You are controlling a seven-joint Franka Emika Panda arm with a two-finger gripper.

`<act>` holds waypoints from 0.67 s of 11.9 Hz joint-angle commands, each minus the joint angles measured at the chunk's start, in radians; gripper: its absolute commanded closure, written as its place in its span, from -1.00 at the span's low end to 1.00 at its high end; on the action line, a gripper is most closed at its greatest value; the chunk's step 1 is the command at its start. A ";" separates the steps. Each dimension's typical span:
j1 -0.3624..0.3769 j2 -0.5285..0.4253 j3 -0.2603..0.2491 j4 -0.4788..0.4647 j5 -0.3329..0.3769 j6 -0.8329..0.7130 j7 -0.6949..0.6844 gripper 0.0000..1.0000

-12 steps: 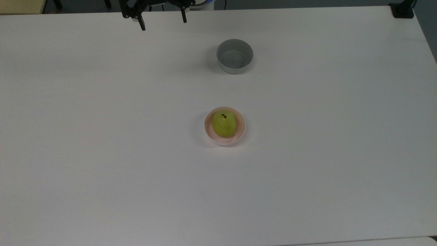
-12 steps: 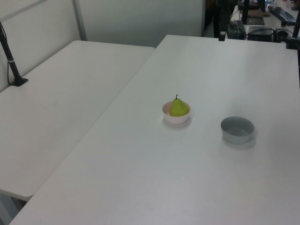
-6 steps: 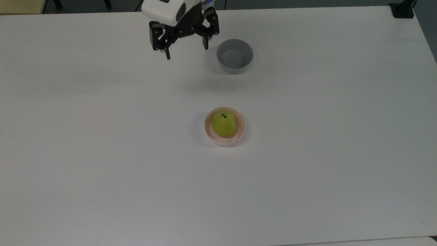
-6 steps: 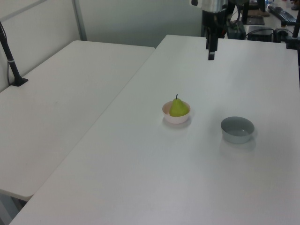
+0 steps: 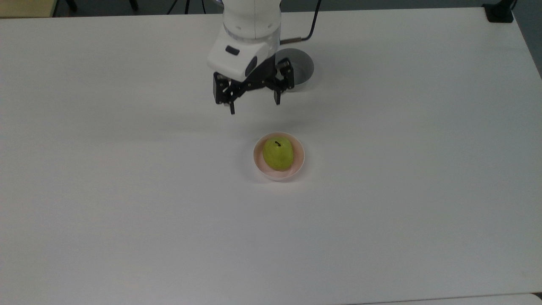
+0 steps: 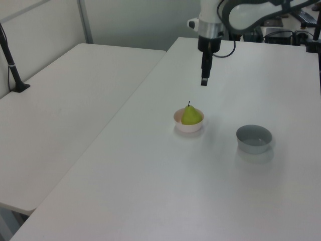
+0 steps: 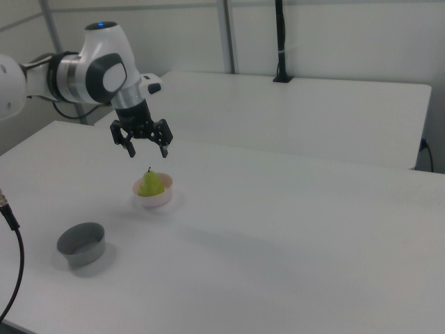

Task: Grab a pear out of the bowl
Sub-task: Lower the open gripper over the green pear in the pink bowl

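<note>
Where the white surface (image 5: 127,203) is widest in the top view, a pale pink bowl (image 5: 299,163) sits near the middle, and in it rests the pear (image 5: 277,154), yellow-green, stem (image 5: 277,144) up (it fills most of the bowl and stands above the rim in the left view (image 6: 191,116) and the right view (image 7: 149,184)). A second bowl, the grey bowl (image 5: 304,67), stands apart from the pink one on the same surface; in the left view (image 6: 254,138) and the right view (image 7: 81,243) its inside looks bare, while in the top view the arm (image 5: 252,25) covers part of it.

The end effector (image 5: 253,106) hangs in the air with its two dark fingers spread wide apart, holding nothing. In the top view it lies above the pear in the picture and a little toward the top view's left, between the two bowls. In the right view the end effector (image 7: 147,150) hovers over the pear, clear of the stem, with the fingertips pointing down. In the left view it appears edge-on (image 6: 204,81), above and slightly to the left view's right of the pink bowl (image 6: 188,124).
</note>
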 commanded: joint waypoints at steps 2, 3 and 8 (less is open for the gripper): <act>0.043 0.098 -0.004 0.006 0.004 0.117 0.027 -1.00; 0.052 0.109 -0.004 0.006 0.004 0.128 0.027 -1.00; 0.079 0.158 -0.004 0.003 -0.008 0.189 0.048 -1.00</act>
